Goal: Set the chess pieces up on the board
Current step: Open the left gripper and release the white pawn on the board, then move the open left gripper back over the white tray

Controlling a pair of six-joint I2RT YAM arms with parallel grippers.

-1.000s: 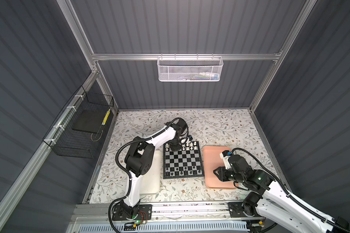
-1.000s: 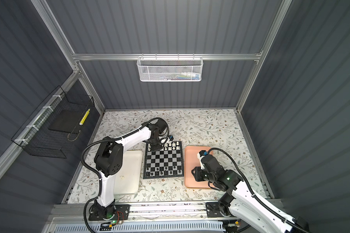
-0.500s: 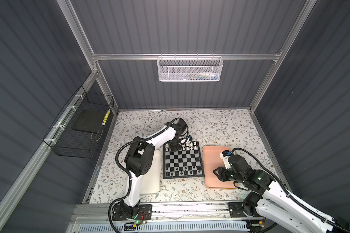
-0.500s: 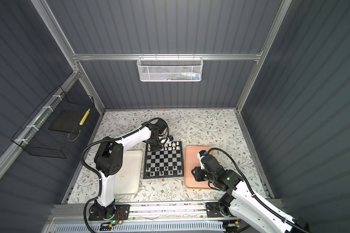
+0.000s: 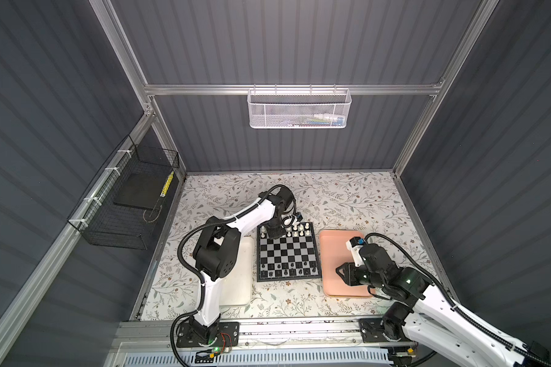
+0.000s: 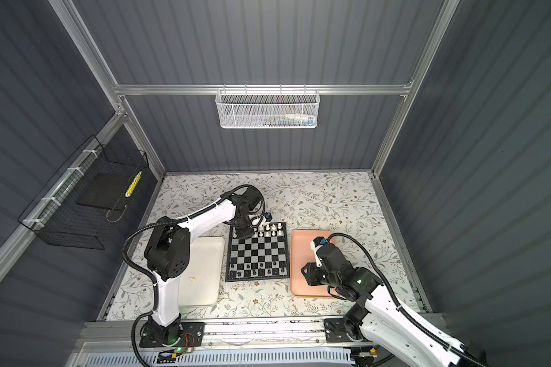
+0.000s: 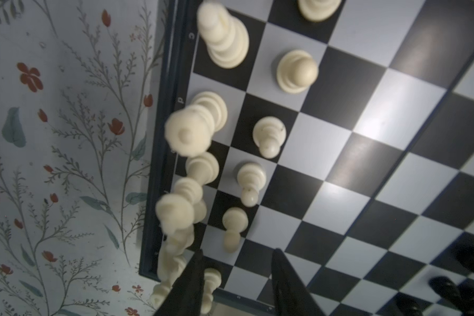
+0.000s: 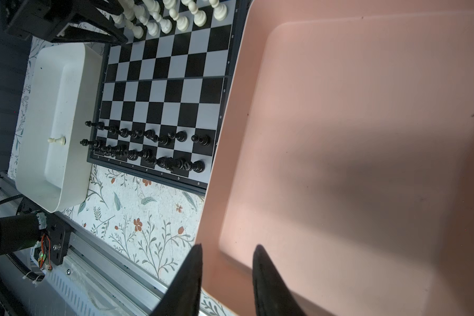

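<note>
Free lane across the board [image 5: 287, 251] between white pieces [image 5: 300, 227] and black pieces [image 5: 293, 265]

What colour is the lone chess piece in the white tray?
The chess piece is cream-white; right wrist view.

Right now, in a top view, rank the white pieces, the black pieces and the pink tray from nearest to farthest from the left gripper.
1. The white pieces: beside the left gripper, on the board's far rows.
2. The black pieces: on the board's near rows.
3. The pink tray: off the board, to its right.
</note>
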